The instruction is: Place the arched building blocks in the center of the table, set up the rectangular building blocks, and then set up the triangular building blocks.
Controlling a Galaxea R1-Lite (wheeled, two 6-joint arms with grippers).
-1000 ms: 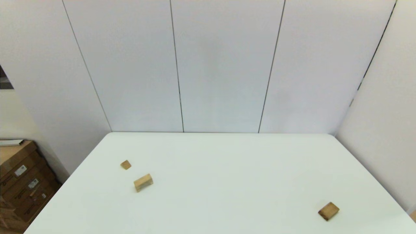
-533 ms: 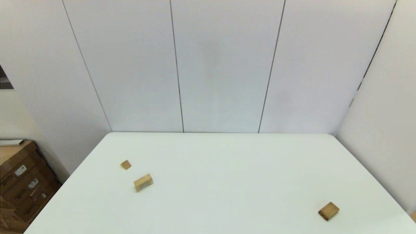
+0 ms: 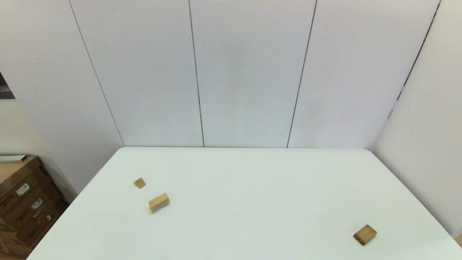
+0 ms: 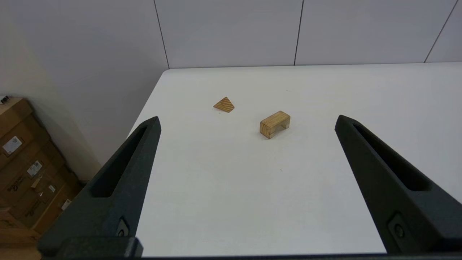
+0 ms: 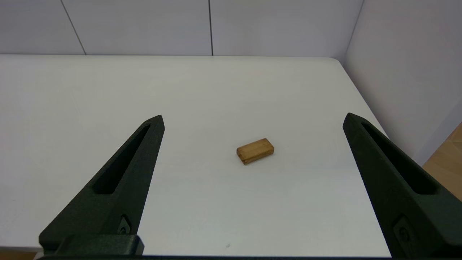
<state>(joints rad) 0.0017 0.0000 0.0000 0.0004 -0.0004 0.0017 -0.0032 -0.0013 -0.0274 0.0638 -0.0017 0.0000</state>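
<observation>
Blocks scattered, both arms back at the near edge, nothing picked up yet

Head view: table (image 3: 252, 187) carries the arched block (image 3: 158, 202) left of centre, the triangular block (image 3: 139, 183) just beyond it, farther left, apart from it; the rectangular block (image 3: 365, 234) lies flat, well apart, near right; neither arm shows. Left wrist view: left gripper (image 4: 247, 121) spread wide, empty, off the table's near edge, facing the arched block (image 4: 275, 124), which lies hollow side down, with the triangular block (image 4: 224, 104) beyond; solid wood, likely light, stiff, smooth-faced, best pinched across the two flat long sides, clear of the hollow. Right wrist view: right gripper (image 5: 252, 119) equally wide, empty, facing the rectangular block (image 5: 255, 150); thin slab, take by its long edges
</observation>
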